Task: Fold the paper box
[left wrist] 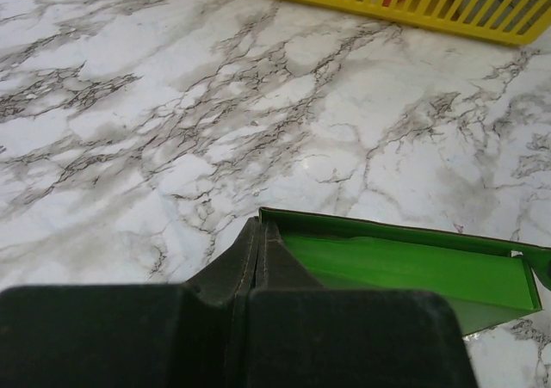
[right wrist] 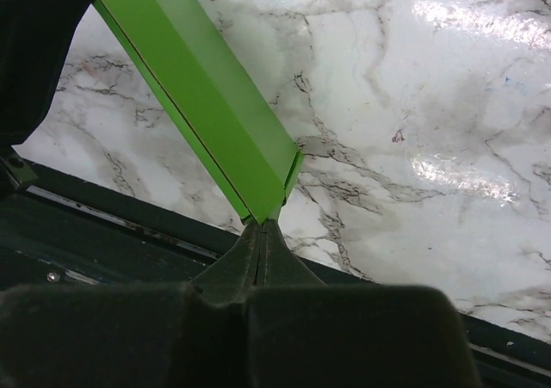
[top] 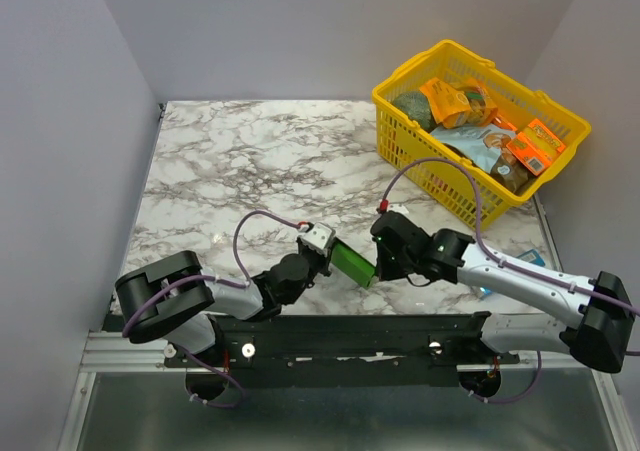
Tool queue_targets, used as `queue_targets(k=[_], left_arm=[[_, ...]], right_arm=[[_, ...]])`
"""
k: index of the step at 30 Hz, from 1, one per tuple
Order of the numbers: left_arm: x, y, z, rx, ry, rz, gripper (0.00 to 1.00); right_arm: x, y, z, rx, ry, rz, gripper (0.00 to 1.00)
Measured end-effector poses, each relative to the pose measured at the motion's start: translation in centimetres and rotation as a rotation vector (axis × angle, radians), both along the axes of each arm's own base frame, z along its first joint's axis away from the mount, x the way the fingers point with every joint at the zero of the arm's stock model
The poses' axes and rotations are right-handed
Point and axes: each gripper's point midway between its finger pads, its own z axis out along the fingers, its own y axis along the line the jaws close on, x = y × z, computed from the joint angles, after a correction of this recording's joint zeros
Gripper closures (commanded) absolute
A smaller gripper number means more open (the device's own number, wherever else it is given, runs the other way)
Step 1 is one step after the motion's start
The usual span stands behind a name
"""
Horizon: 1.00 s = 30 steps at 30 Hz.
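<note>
Robot lab cell, grey panel walls (top: 60, 121), marble-print table (top: 250, 151), aluminium rail (top: 105, 349)

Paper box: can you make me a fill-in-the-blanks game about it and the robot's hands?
The paper box is coloured ____.
The left gripper and the right gripper are each shut on one end of the ____.
The plastic basket is coloured ____.
Missing words: green; paper box; yellow.
</note>
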Motion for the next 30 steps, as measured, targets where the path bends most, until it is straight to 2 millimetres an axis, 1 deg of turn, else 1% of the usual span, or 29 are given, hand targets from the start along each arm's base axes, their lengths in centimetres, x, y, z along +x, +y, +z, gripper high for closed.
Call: queue_targets(k=[7, 18, 30], left_arm=[[0.1, 0.0, 0.0, 0.006, 0.0, 0.048, 1.0], [-0.6, 0.0, -0.1, -0.011, 0.012, 0.089, 1.0], [-0.9, 0.2, -0.2, -0.012, 0.015, 0.112, 1.0]], right_arm=[[0.5, -0.4, 0.1, 0.029, 0.028, -0.072, 0.99], [1.0, -1.0, 0.2, 0.06, 0.048, -0.15, 0.99], [1.0, -0.9, 0.2, 0.122, 0.051, -0.212, 0.99]])
